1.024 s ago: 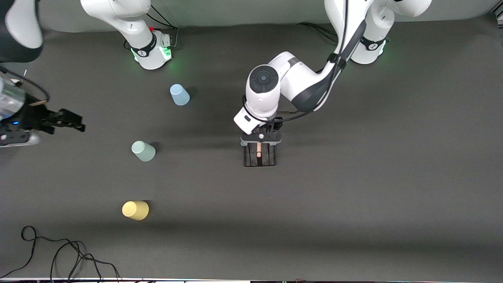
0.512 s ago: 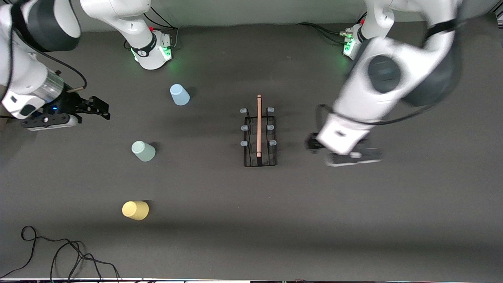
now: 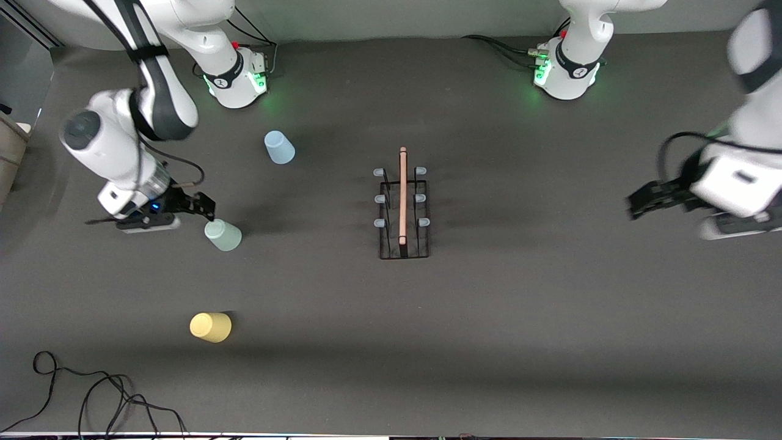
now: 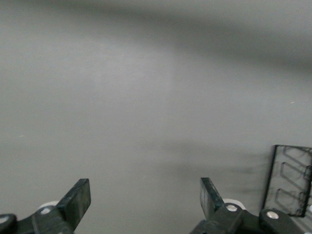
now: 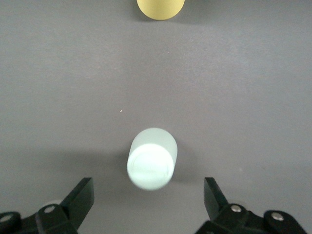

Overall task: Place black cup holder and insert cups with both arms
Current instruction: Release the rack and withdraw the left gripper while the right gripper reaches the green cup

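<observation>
The black cup holder (image 3: 402, 205) stands upright mid-table, its wooden rod pointing toward the arms' bases; one corner of the holder (image 4: 292, 180) shows in the left wrist view. Three cups stand upside down toward the right arm's end: light blue (image 3: 279, 147), sage green (image 3: 223, 235) and yellow (image 3: 211, 327). My right gripper (image 3: 208, 208) hangs open just beside the green cup (image 5: 151, 165), which lies ahead of the right gripper (image 5: 146, 195), not between its fingers. The yellow cup (image 5: 161, 7) shows farther off. My left gripper (image 3: 635, 205) is open and empty over bare table at the left arm's end; the same left gripper (image 4: 145, 195) holds nothing.
A black cable (image 3: 91, 397) lies coiled on the dark mat (image 3: 550, 336) near the front camera at the right arm's end. The two green-lit bases (image 3: 238, 79) stand along the edge farthest from that camera.
The left gripper let go of the holder's rod and swung away to the left arm's end. The right arm came down from the table's end to beside the green cup.
</observation>
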